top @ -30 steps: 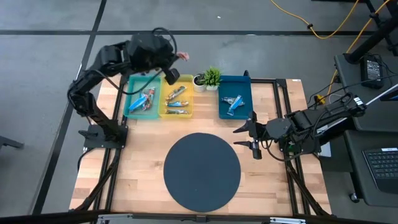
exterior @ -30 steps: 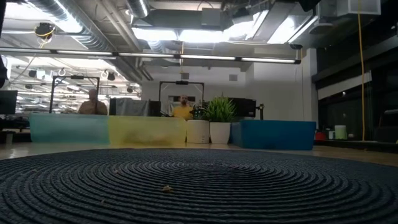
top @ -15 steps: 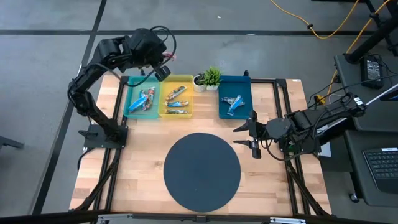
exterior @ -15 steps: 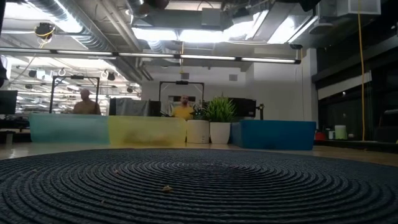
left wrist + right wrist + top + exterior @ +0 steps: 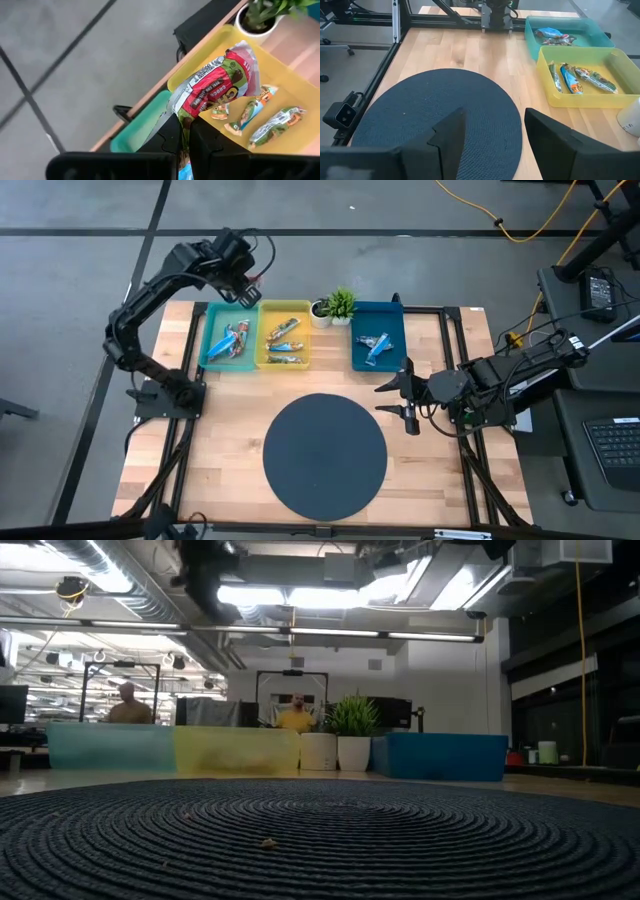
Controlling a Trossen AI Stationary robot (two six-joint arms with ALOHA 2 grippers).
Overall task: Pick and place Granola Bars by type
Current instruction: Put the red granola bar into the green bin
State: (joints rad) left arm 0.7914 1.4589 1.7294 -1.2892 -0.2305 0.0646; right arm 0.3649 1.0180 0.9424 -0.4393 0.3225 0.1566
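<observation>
My left gripper [image 5: 246, 286] hovers over the far edge of the teal bin [image 5: 212, 358] and is shut on a red-wrapped granola bar [image 5: 218, 89]. Other granola bars lie in the teal bin [image 5: 231, 342], in the yellow bin [image 5: 285, 340] and in the blue bin [image 5: 373, 346]. My right gripper [image 5: 402, 401] waits open over bare wood to the right of the round dark mat [image 5: 325, 452], with nothing between its fingers [image 5: 449, 136]. My left gripper pinches the red bar by one crimped end of its wrapper [image 5: 183, 116] between its two fingers. The fingers slant downward from above. The bar sticks out beyond the fingertips, lifted clear above the bins.
A small potted plant [image 5: 338, 306] stands between the yellow bin and the blue bin [image 5: 377, 314]. The three bins line the table's far edge. People show in the room behind the table in the low view.
My left gripper, still shut on the red bar, has swung toward the table's left edge, from over the yellow bin's far edge to over the teal bin's far edge. It has come down and tipped further downward.
</observation>
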